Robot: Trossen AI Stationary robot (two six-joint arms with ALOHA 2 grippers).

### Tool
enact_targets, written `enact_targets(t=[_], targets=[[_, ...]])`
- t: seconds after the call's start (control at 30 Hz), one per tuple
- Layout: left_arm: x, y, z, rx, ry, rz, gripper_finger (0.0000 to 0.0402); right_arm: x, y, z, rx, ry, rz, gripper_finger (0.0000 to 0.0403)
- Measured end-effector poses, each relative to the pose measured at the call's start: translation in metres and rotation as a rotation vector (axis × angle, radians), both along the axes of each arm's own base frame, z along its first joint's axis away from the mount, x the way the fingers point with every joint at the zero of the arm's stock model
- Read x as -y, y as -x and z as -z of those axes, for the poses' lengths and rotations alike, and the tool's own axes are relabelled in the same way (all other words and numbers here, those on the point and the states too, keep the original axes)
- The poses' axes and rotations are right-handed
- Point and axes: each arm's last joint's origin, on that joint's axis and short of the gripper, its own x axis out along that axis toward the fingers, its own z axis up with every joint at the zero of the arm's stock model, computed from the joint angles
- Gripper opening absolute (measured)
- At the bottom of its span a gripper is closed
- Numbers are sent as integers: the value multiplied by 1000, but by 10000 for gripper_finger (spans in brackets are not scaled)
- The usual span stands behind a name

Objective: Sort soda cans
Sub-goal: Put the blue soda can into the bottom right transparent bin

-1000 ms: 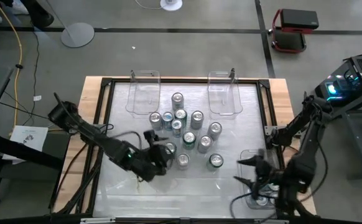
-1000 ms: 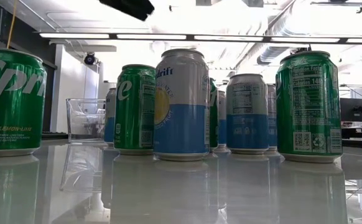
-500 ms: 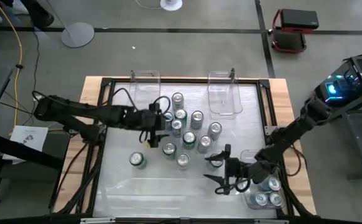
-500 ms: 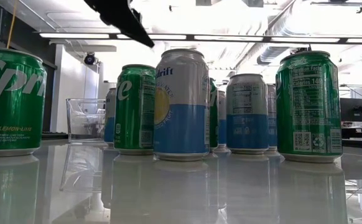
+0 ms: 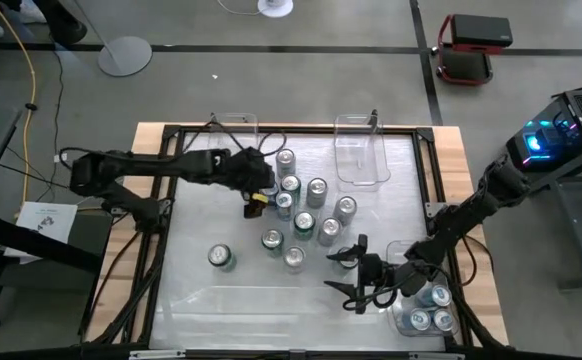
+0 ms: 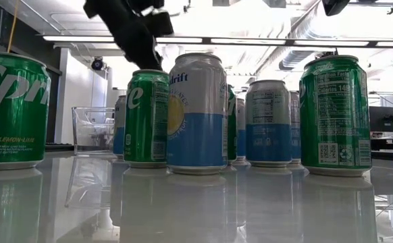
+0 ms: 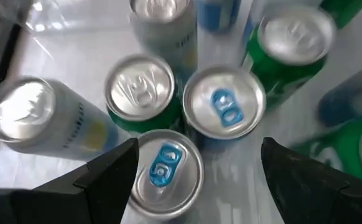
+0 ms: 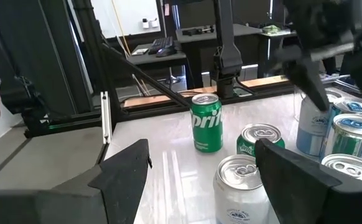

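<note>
While both arms reach over it, the big table [image 5: 186, 300] holds everything. Two clear bins sit at its far edge, one on the left [image 5: 229, 150] and one on the right [image 5: 361, 150]. A third clear bin [image 5: 423, 312] sits at the near right corner with a few cans inside.

Most of the soda cans [image 5: 296, 205] stand upright in a bunch in the middle of the table, green ones and blue-and-silver ones close together. One green can [image 5: 221, 257] stands alone, well apart from the bunch, toward the near left. In the low view the green can [image 6: 12, 111] shows at the far left, and a blue-and-silver can [image 6: 197, 113] stands in front.

The left gripper [image 5: 258, 192] hangs right over the left side of the bunch. Its claw is open wide and holds nothing, with shiny can tops [image 7: 223, 102] below its fingers.

The right gripper [image 5: 356, 272] is held high, near the front of the bunch, just beside the corner bin. Its claw is open too and holds nothing.
</note>
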Motion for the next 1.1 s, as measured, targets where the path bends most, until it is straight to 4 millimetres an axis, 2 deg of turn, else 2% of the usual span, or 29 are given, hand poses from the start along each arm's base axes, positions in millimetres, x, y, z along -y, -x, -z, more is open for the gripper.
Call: enact_targets(t=[0.17,0.33,0.57,0.9,0.97,1.1], targets=[[-5,-9,15,-41,-35,-47,317,0,0,0,2,-16,1,282],[-6,-13,17,-33,-38,-54,317,0,0,0,2,-19,2,282],[-2,-7,11,-30,-22,-60,317,0,0,0,2,-23,3,282],[5,1,-10,53,-91,-74,317,-4,3,-2,13,5,-3,282],[1,2,-9,37,-96,-80,317,-9,9,-8,57,35,41,282],[-7,1,-1,26,-74,-82,317,-13,27,-28,133,81,257,282]])
